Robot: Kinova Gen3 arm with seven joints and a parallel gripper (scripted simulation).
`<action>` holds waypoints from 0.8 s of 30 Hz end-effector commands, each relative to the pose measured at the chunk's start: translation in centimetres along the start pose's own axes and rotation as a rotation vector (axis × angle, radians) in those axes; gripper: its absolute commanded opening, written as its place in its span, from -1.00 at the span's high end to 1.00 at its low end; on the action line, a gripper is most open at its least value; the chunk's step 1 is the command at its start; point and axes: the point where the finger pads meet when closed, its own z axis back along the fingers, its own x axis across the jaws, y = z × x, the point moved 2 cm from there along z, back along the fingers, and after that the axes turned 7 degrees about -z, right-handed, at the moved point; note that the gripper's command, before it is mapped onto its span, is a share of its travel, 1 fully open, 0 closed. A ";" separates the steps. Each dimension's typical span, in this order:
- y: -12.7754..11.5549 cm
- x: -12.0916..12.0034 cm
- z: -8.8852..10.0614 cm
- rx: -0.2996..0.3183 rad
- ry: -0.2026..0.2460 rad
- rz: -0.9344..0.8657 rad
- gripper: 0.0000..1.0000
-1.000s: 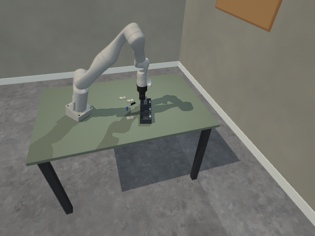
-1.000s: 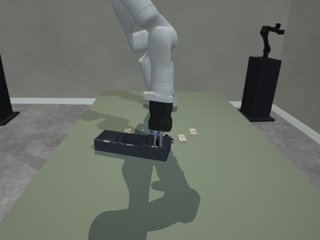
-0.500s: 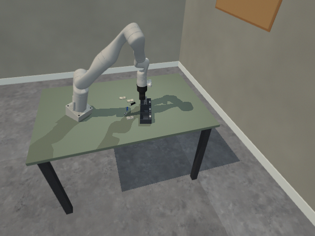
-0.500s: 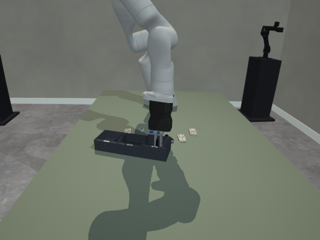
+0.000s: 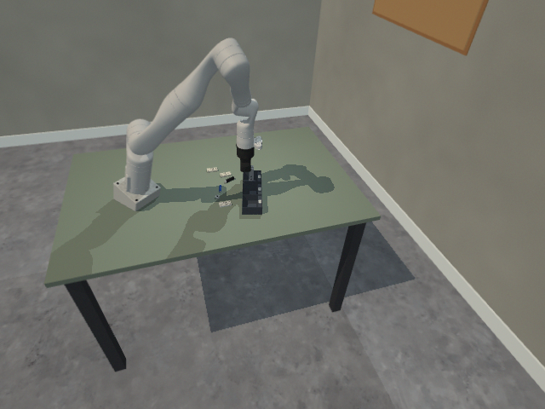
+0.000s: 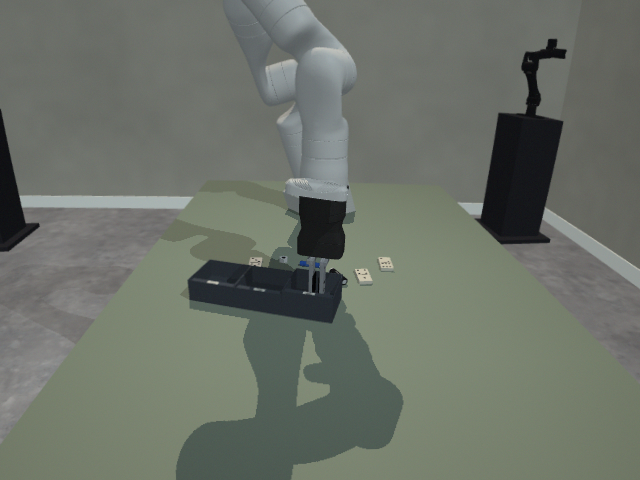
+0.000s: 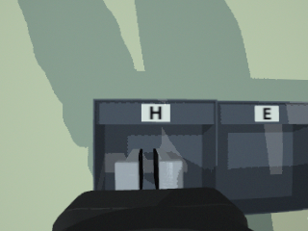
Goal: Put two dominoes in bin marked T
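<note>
- On the left of the exterior view, a dark three-compartment bin row point(image 6: 258, 302) stands on the green desk point(image 6: 465, 361). Its left-end compartment point(image 6: 211, 282) has a label too small to read; I judge it to be T, since the other two read otherwise.
- Just behind the row lies one domino point(image 6: 255, 261), flat on the desk, with a small white-and-blue item point(image 6: 283, 258) beside it.
- Next, the tool point(image 6: 316, 281) points straight down, its fingers lowered inside the right-end compartment. The wrist view shows that compartment marked H point(image 7: 154, 114), with E point(image 7: 266, 114) next to it.
- The tool is clenched almost shut, with only a thin dark slit between the fingers. I see nothing gripped there.
- To the right, a second domino point(image 6: 363, 275) and a third domino point(image 6: 385, 263) lie flat on the desk, near the row and within easy reach.
- I see no domino in any compartment, so I judge the task has barely begun and the tool is in the wrong compartment.
</note>
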 end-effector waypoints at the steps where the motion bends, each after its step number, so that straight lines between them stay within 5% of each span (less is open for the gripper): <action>1: 0.2 0.0 0.6 0.007 0.003 -0.002 0.39; 16: 0.2 0.0 2.3 0.007 0.003 -0.002 0.39; 24: 0.2 0.0 4.7 0.007 0.003 -0.002 0.39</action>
